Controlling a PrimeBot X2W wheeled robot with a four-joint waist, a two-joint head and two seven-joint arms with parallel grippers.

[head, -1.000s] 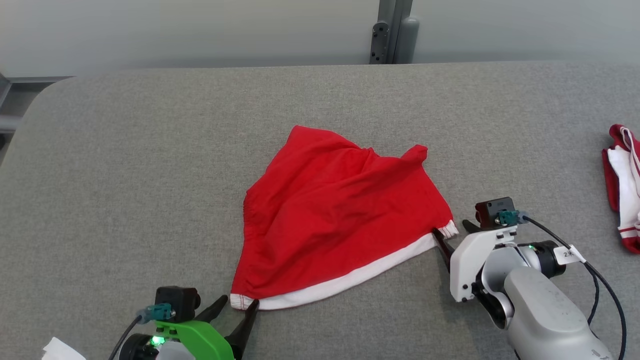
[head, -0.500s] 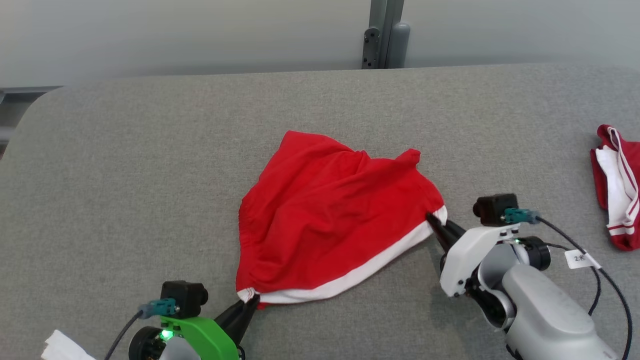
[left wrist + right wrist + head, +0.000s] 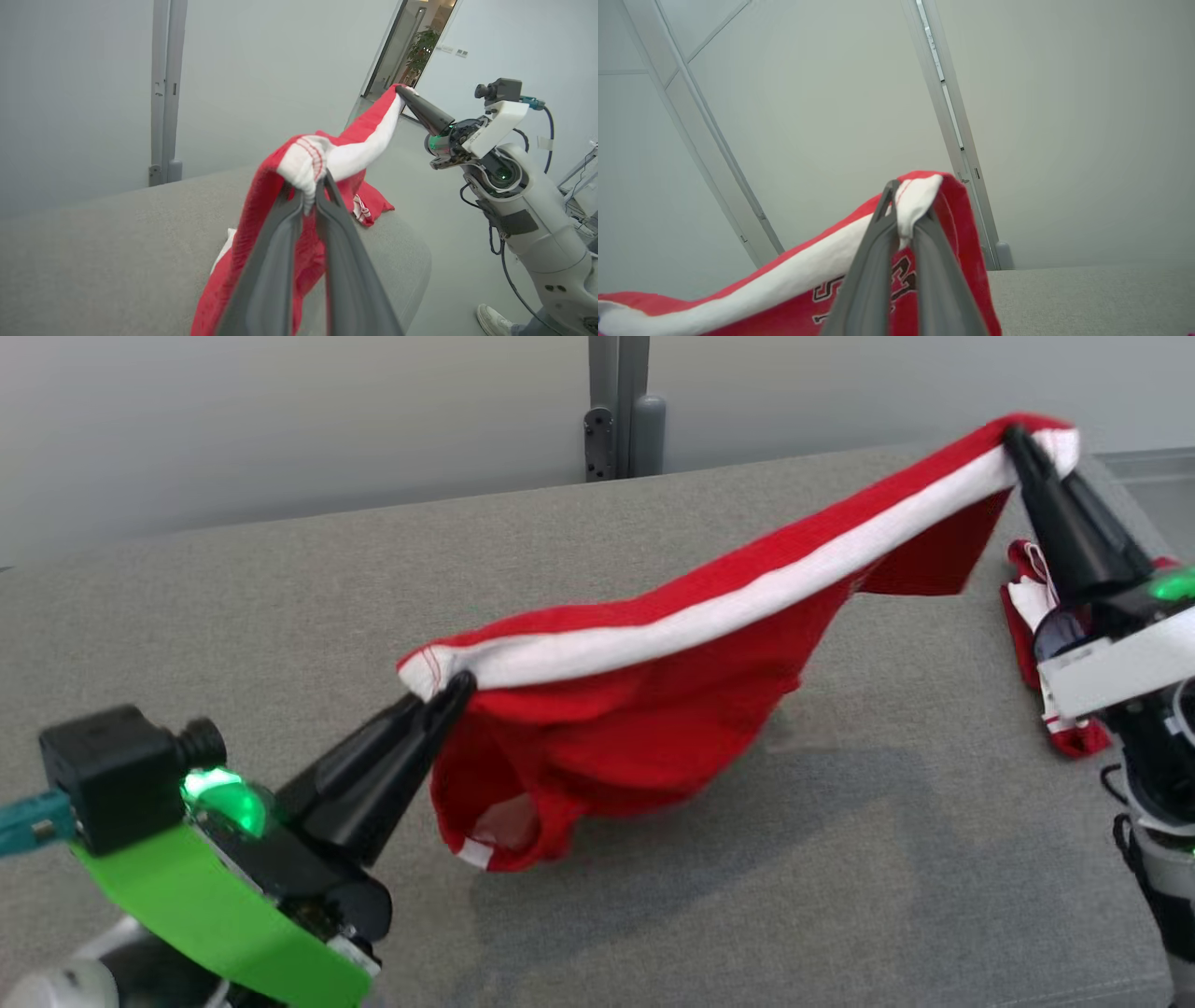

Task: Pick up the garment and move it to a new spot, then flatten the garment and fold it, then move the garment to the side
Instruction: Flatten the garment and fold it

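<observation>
The garment [image 3: 653,737], red with a white hem band, hangs stretched in the air above the grey table [image 3: 280,616]. My left gripper [image 3: 453,691] is shut on the hem's left corner; in the left wrist view its fingers pinch the white corner of the garment [image 3: 306,163]. My right gripper [image 3: 1013,434] is shut on the hem's right corner, held higher at the upper right. The right wrist view shows the garment [image 3: 794,284] with black lettering and its white corner clamped in that gripper [image 3: 903,207]. The lowest folds hang close to the table; contact is unclear.
A second red and white cloth [image 3: 1036,616] lies on the table at the right, behind my right gripper. A grey post [image 3: 621,415] stands against the wall behind the table. A person's white shoe [image 3: 495,319] is on the floor beside my right arm [image 3: 528,210].
Both grippers closed on the hem corners and lifted the garment off the table, the right one higher. The head camera has also shifted.
</observation>
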